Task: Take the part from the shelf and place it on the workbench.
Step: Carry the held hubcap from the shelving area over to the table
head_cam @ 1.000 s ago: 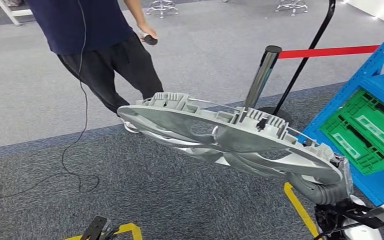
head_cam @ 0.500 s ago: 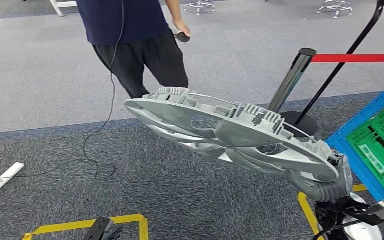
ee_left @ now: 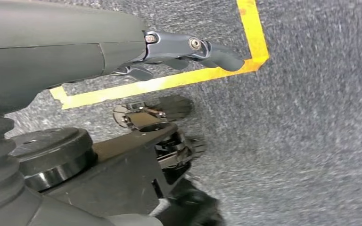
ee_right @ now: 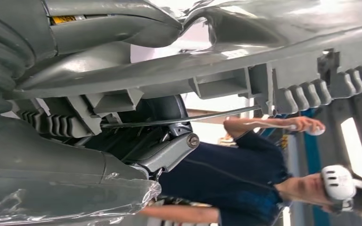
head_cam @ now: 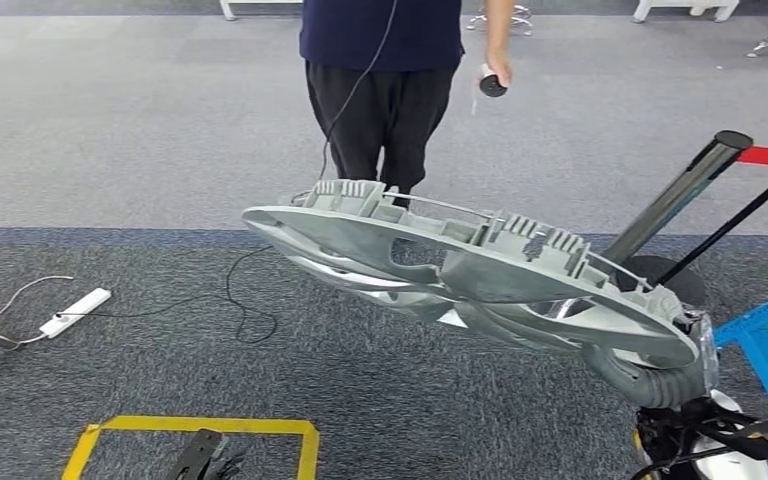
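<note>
Over the carpet, mid-frame: the part [head_cam: 470, 275], a big flat grey casting with ribs and cut-outs, was carried out in front of the robot, tilted, low end toward 4 o'clock.
Part location: off the shelf, in the air above the floor, no workbench in sight, so judged mid-carry.
Right hand: right hand [head_cam: 660, 375] at 4 o'clock in the head view, closed on the part's near edge; the wrist view showed a dark finger [ee_right: 169, 153] hooked under the ribbed rim and the thumb over the top face.
Why held so: one-edge grip left the rest of the part cantilevered out toward 10 o'clock, probably the cause of the tilt; flat carry kept it away from the robot's body.
Left hand: left hand [ee_left: 188, 52] hung low at 7 o'clock over the floor, fingers nearly straight, apart from the thumb, nothing in them.
Why idle: likely kept clear at the side since the right hand alone bore the load.
Tape: yellow tape [head_cam: 200, 428] on the carpet below the left hand, a floor marking, probably a standing spot.
Person: person [head_cam: 385, 75] at 12 o'clock, well beyond the part, with a controller [head_cam: 492, 86] in hand; the wrist view showed a headset, so likely teleoperating.
Post: slanted barrier post [head_cam: 675, 200] with red belt at 2 o'clock, near the part's far side, not touching as far as I could tell.
Shelf: blue shelf [head_cam: 760, 335] corner at 3 o'clock.
Risk: long overhang could swing into the post or slip in the single grip.
</note>
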